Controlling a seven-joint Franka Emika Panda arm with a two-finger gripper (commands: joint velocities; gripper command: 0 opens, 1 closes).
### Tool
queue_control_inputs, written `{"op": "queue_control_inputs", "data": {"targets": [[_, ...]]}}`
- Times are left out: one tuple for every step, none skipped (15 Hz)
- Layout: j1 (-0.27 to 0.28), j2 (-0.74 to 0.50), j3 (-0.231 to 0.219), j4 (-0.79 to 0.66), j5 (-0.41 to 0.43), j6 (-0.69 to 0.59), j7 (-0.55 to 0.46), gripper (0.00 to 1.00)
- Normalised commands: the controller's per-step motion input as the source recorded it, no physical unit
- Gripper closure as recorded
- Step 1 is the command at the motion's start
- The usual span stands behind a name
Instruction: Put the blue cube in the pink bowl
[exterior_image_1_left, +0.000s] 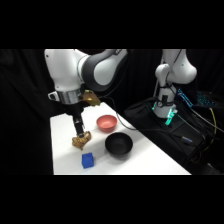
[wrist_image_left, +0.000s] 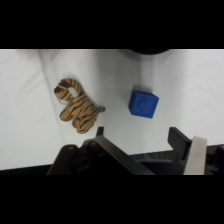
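Black and narrow, my gripper (exterior_image_1_left: 80, 133) hangs low over the white tabletop (exterior_image_1_left: 155, 157), its tip just above a small tiger toy (exterior_image_1_left: 81, 141) with tan fur and dark stripes. From the side I cannot tell whether it touches the toy. In the wrist view my two fingers (wrist_image_left: 178, 141) rise from the bottom edge with a wide gap between them and nothing in that gap, so my gripper is spread apart and empty. The tiger toy (wrist_image_left: 77, 107) lies there up and to the left of my fingers, clear of them, flat on the tabletop (wrist_image_left: 30, 125).

Nearest to the toy in the side view is the blue cube (exterior_image_1_left: 88, 160), resting on the tabletop just below and slightly right of it, close to the table's near edge. In the wrist view the blue cube (wrist_image_left: 143, 103) sits to the right of the tiger, apart from it.

To the right of the cube stands a glossy black bowl (exterior_image_1_left: 118, 145), near it but not touching. Beyond the black bowl, farther back on the tabletop, stands the pink bowl (exterior_image_1_left: 106, 122), upright; I see nothing inside it. The two bowls stand close together.
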Motion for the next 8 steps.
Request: {"op": "queue_control_inputs", "data": {"targets": [[0.054, 0.32, -0.003, 0.34, 0.13, 0.13, 0.23, 0.0], [0.081, 0.29, -0.017, 0.3, 0.081, 0.15, 0.24, 0.0], [0.099, 0.28, -0.017, 0.26, 0.065, 0.17, 0.22, 0.0], [0.105, 0.27, -0.018, 0.24, 0.06, 0.18, 0.21, 0.0], [0.099, 0.27, -0.004, 0.24, 0.067, 0.2, 0.16, 0.0], [0.101, 0.28, -0.006, 0.24, 0.052, 0.21, 0.14, 0.0], [0.106, 0.28, -0.02, 0.24, 0.039, 0.19, 0.16, 0.0], [0.094, 0.26, -0.013, 0.21, 0.051, 0.18, 0.14, 0.0]]}}
